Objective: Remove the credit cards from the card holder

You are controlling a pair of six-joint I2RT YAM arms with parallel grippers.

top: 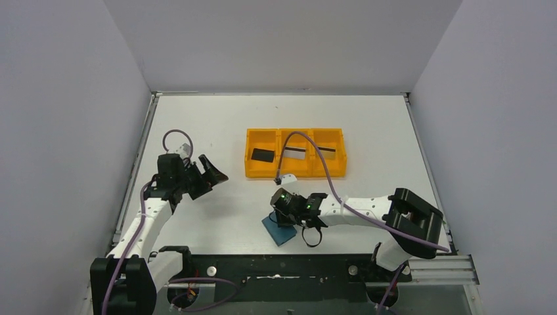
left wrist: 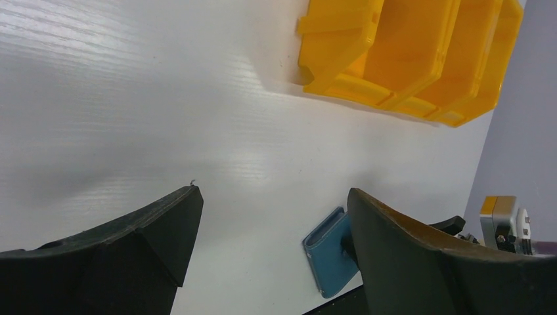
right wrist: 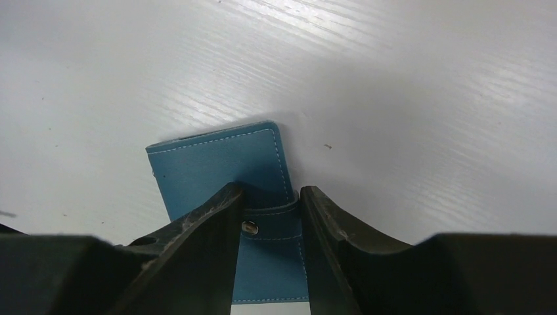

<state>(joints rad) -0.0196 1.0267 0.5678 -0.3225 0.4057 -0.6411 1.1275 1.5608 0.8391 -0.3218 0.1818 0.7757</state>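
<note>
Appeared to be at the opening step. Was closing on the stitched snap tab (right wrist: 272, 218) with the narrowed fingers of the right gripper (right wrist: 272, 197), lower centre of the wrist view. Held the left gripper (top: 210, 174) spread and empty at overhead left. Found the card holder (top: 279, 231) closed, flat teal leatherette, lower centre. Found thin credit cards (top: 263, 155) already in the glossy orange tray (top: 295, 174). Called next for peeling the tab off its metal stud.

A white table (top: 217, 125) with a fine grain is enclosed by a left wall (top: 66, 98), a far wall (top: 282, 39) and a right wall (top: 492, 98), all plain and pale grey. Soft glare is seen on its surface. A black plate (top: 276, 268) is fixed along its near edge.
</note>
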